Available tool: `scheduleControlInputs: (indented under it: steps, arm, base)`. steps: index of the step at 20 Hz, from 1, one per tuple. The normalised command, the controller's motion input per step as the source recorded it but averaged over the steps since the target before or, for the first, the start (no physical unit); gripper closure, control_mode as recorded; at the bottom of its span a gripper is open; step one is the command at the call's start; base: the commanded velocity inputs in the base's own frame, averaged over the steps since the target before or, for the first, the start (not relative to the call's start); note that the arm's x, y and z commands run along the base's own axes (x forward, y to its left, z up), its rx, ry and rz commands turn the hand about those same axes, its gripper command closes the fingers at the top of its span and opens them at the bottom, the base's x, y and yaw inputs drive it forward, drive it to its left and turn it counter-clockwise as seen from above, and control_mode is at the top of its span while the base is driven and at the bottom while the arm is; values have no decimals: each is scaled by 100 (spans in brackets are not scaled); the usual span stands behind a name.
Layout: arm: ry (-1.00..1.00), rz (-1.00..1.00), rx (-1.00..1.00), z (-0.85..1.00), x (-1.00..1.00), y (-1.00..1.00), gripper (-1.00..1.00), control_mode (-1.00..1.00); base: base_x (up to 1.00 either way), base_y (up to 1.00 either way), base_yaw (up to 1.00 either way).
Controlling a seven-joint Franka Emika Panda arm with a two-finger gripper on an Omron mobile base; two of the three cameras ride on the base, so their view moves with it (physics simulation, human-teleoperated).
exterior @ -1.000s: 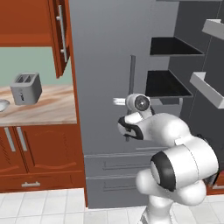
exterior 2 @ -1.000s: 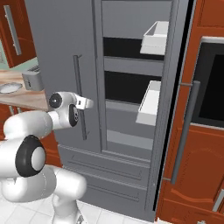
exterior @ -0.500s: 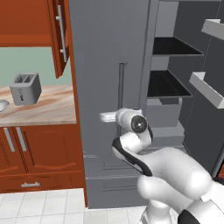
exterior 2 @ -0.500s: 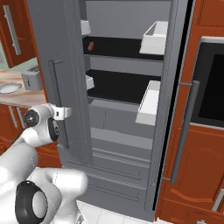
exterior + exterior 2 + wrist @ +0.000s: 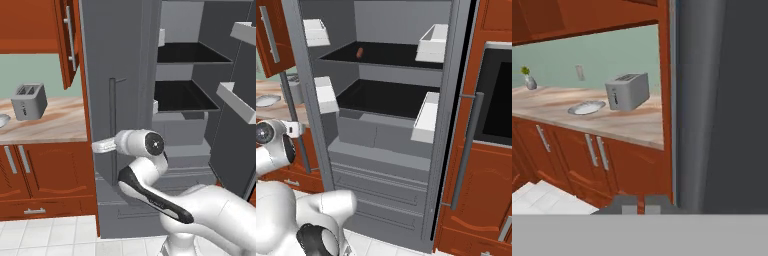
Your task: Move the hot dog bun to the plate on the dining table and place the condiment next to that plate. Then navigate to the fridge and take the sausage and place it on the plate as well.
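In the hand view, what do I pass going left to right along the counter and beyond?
Small vase with a sprig → wall outlet → pale plate → toaster → red-brown cabinet side panel → grey fridge door.

Home kitchen, rendered. Tall grey fridge (image 5: 381, 125) standing open, dark shelves, white door bins, lower drawers. Red-brown wood cabinets (image 5: 45, 180) with bar handles below marble-look counter (image 5: 587, 117); upper cabinets (image 5: 35, 25) above. Toaster (image 5: 29, 101) on counter, pale plate (image 5: 587, 107) near it, small vase (image 5: 530, 81) far along. Pale green wall with outlet (image 5: 580, 72). Built-in oven (image 5: 498, 100) in cabinetry right of fridge. White tile floor (image 5: 45, 235)
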Motion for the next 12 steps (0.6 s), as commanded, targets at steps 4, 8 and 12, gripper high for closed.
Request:
scheduleControlInputs:
  steps: [4, 8, 12]
  arm:
    - [13, 18, 1, 43, -76, 51, -100, -100]
    - [0, 1, 4, 49, -100, -85, -100, -100]
    - [1, -8, 1, 32, -83, -100, -100, -100]
  base:
    - [0, 0, 0]
    - [0, 0, 0]
    - [0, 0, 0]
